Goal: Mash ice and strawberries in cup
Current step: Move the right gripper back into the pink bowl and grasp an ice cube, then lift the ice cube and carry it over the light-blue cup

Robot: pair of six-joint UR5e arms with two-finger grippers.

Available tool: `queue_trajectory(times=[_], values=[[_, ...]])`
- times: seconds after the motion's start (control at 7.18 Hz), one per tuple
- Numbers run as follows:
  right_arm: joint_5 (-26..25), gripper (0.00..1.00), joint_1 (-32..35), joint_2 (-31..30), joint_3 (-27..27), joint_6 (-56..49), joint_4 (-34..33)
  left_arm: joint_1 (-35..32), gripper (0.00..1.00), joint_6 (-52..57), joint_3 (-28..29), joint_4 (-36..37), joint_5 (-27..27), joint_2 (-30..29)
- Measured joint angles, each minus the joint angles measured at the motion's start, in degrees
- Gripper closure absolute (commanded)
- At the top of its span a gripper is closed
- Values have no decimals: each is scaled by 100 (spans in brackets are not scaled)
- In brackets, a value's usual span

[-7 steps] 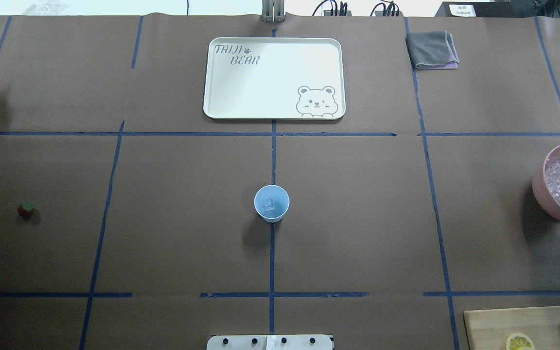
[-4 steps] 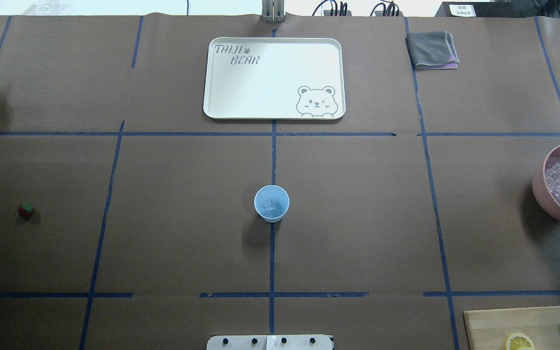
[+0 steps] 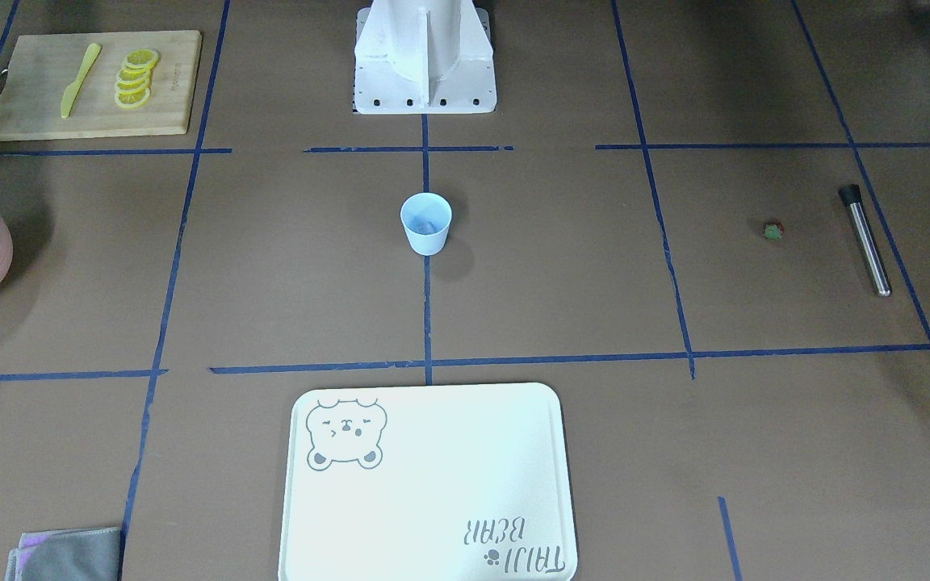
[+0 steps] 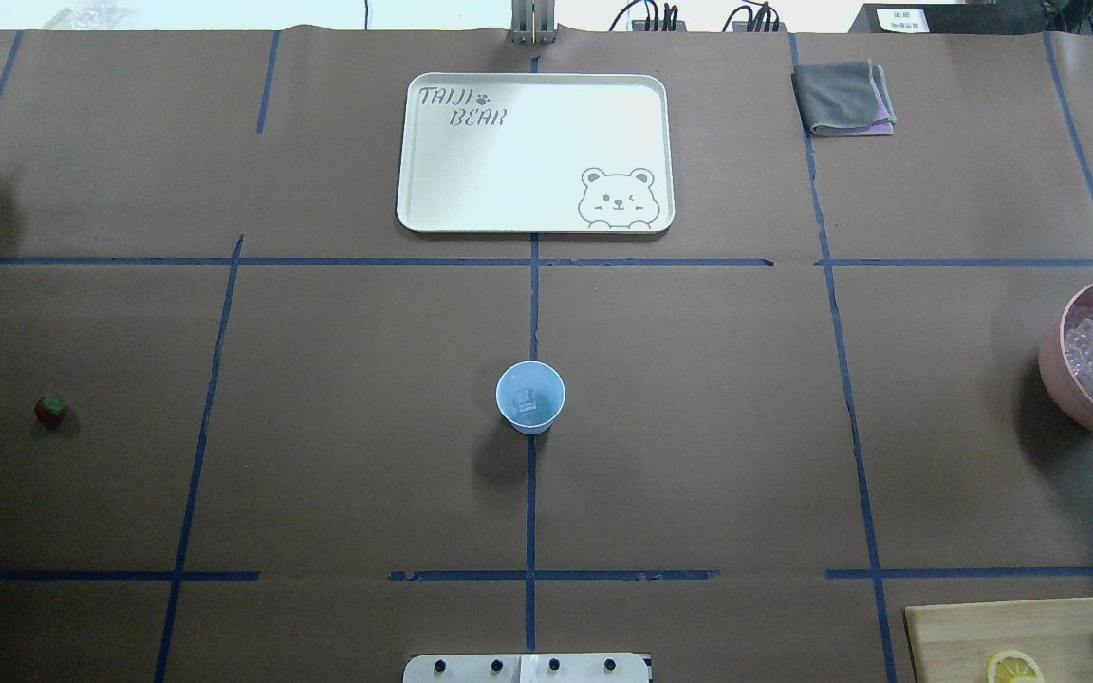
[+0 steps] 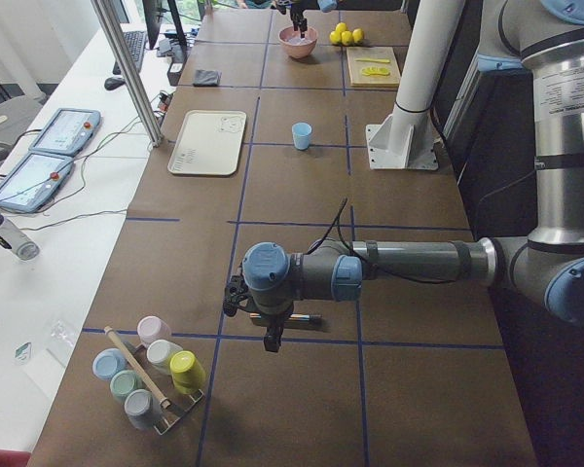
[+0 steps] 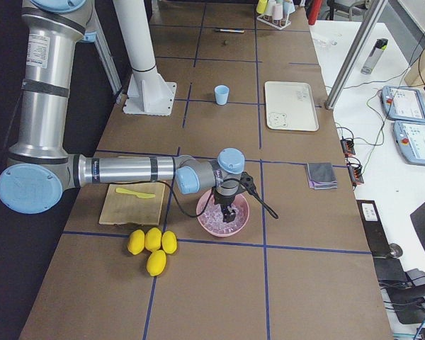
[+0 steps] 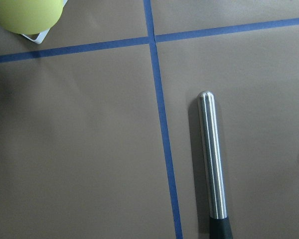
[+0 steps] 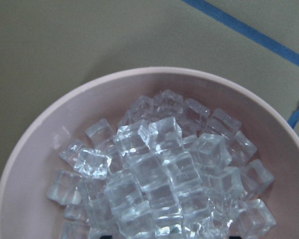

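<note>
The pale-blue cup (image 4: 529, 396) stands upright at the table's middle with one ice cube (image 4: 527, 401) in it; it also shows in the front view (image 3: 425, 223). The ice heap (image 8: 159, 174) fills the pink bowl (image 4: 1051, 365) at the right edge. My right gripper (image 6: 229, 214) hangs down into that bowl; two dark fingertips (image 8: 107, 236) show apart at the wrist view's bottom edge, so it is open. The strawberry (image 4: 50, 409) lies alone at the far left. My left gripper (image 5: 273, 339) hovers over a metal muddler (image 7: 212, 159); I cannot tell whether it is open or shut.
A white bear tray (image 4: 535, 152) lies at the far middle, a grey cloth (image 4: 842, 97) at the far right. A cutting board (image 3: 94, 81) holds lemon slices and a yellow knife. Whole lemons (image 6: 152, 244) lie by the bowl. A rack of cups (image 5: 146, 375) stands beyond the left gripper.
In the overhead view the right gripper's dark finger has moved from the bowl's far rim toward the middle of the ice. The cup and the strawberry have not moved.
</note>
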Motion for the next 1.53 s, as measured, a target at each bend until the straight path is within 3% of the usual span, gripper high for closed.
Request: queue_trajectory(times=[0.28,0.42,0.7,0.84,1.53], values=[[-77,30,-93,-64,22,-4,-5,0,0,0,17,0,0,0],[-102,38,-137,-72,23,-4,-8,0,0,0,26,0,0,0],[-140,78,-177,-110,28,-17,-9,0,0,2,37,0,0,0],[-150,93,-177,-121,31,-55,-9,0,0,6,38,-2,0,0],[-159,98,-14,-142,380,-165,-88,0,0,9,26,-9,0,-4]])
